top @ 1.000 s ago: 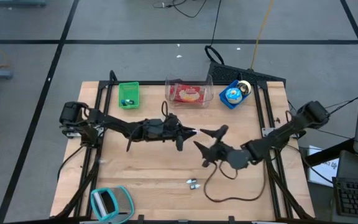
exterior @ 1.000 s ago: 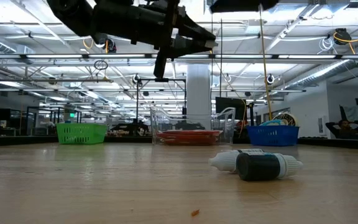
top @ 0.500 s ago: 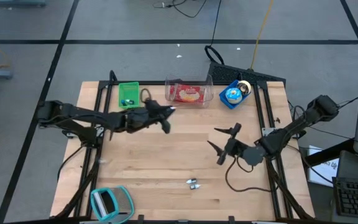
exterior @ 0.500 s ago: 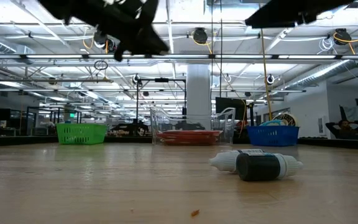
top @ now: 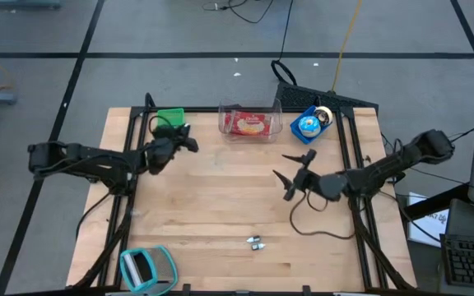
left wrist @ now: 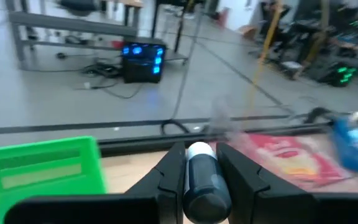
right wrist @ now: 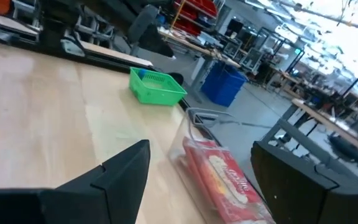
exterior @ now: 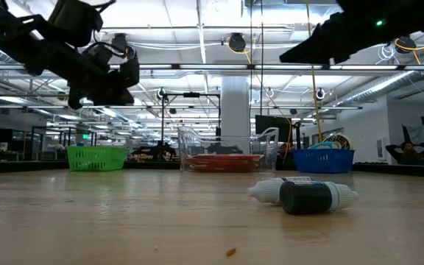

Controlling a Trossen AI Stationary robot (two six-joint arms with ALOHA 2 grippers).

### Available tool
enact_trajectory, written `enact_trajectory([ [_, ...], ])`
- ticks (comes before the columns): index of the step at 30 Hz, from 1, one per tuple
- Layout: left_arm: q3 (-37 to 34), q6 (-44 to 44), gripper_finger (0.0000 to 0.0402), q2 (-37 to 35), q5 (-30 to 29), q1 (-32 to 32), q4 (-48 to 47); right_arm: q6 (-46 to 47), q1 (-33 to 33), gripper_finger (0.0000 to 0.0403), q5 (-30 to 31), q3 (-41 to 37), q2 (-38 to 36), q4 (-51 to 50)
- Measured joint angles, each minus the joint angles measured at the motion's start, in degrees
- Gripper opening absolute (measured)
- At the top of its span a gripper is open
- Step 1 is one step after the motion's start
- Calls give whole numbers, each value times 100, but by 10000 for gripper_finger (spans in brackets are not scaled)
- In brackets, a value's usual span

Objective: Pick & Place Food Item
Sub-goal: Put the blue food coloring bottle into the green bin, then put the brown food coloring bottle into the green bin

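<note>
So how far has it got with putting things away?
Partly there. The left end effector grips a small dark bottle with a white cap near the green basket. Two more bottles lie on the table, unpicked. The right end effector hangs open and empty.

We see the left arm stretched level from its base, its left gripper [top: 186,141] raised off the desk, jaws closed around a small dark bottle with a white cap [left wrist: 201,175] held lengthwise between them. The right arm reaches inward from the opposite side; its right gripper [top: 290,174] hangs in the air with jaws spread wide, nothing between them.
</note>
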Motion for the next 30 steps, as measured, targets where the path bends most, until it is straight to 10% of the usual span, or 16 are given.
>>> enact_trajectory([
  [11, -6, -695, 68, 477, -168, 839, -886, 384, -1394, 267, -1935, -28, -47, 41],
  [21, 1, -1363, 70, 1285, -158, 1276, -1010, 636, -1560, 267, -1992, -28, -45, 178],
  [30, 1, -1462, 149, 1492, 120, 1375, -981, 620, -1557, 267, -1994, -28, -43, 169],
])
